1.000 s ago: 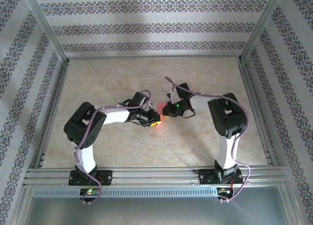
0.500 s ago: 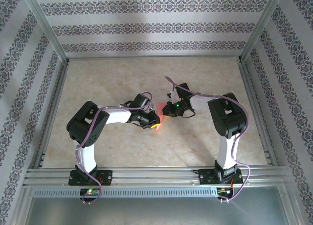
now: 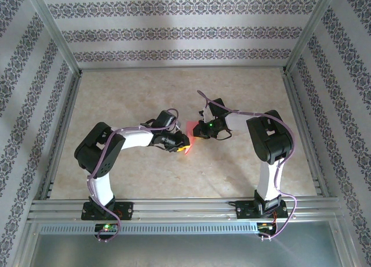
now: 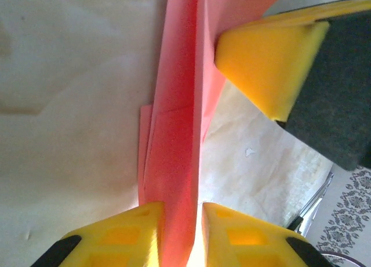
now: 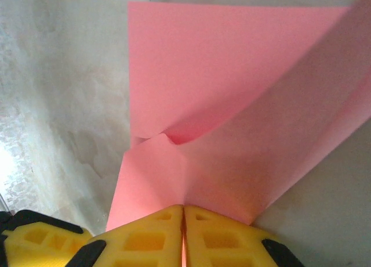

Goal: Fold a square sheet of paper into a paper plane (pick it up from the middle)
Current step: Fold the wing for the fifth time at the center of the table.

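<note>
Pinching the pink paper (image 5: pixel 232 64) at mid-frame overhead, the right gripper (image 5: pixel 184 220) is pressed together on it; the left gripper (image 4: pixel 179 232) straddles a fold, grip unclear. Seemingly light, limp, crease-prone; hold near folds.

A pale, marbled beige counter (image 3: pixel 145 93) spreads across the middle of the top view. Walls papered in white with dark floral bands (image 3: pixel 174 32) close it in at the back and both sides. Silver metal posts (image 3: pixel 55 38) run along the corners, with rails (image 3: pixel 185 209) and a slotted strip (image 3: pixel 185 227) along the bottom.
</note>
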Controlling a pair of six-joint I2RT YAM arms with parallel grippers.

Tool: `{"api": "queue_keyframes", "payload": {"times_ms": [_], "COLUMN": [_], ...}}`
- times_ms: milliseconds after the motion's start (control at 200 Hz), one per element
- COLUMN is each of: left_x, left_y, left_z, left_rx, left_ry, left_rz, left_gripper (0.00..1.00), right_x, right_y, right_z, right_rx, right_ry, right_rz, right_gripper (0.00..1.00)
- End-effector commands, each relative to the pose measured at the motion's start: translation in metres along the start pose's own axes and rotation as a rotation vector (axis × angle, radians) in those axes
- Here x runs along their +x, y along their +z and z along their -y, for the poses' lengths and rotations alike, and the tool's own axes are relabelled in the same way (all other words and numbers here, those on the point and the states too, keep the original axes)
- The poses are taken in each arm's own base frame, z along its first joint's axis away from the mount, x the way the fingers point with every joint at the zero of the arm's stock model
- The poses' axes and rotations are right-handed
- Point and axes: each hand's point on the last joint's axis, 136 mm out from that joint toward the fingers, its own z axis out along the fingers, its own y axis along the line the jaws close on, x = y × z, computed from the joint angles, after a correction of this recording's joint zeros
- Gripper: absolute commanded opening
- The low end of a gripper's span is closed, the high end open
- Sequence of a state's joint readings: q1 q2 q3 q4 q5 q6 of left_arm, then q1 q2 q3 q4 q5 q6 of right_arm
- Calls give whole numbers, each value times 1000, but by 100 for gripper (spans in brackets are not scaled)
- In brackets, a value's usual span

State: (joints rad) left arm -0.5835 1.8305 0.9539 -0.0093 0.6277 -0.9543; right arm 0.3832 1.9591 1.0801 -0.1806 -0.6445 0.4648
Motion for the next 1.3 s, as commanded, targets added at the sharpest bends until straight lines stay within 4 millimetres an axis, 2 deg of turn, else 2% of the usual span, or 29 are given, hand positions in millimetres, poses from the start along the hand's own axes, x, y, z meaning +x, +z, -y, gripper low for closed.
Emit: {"api": "queue_keyframes", "payload": {"times_ms": [0,505,784,914,1049,1294], "left_x": [10,17,18,15,11,8], "left_y": [-1,11,13,3,-4,-3], "left_z": [-2,-8,-6,4,10,12], "left_rx": [-6,-14,-11,-4,-1,-15], "left_ry": [-27,-13,1,34,74,133], "left_rz": [-17,-52,-60,-34,-4,-4], "left_gripper": [21,11,14,19,15,10], "right_x": [14,13,15,15,8,-7], "right_y": [7,7,8,7,2,-31], "right_z": [30,29,31,29,14,-33], "right_rx": [96,101,110,105,50,-101], "right_ry": [66,68,78,81,63,-9], "right_rz": [-48,-48,-51,-49,-25,76], "right_gripper": [11,11,11,11,13,17]}}
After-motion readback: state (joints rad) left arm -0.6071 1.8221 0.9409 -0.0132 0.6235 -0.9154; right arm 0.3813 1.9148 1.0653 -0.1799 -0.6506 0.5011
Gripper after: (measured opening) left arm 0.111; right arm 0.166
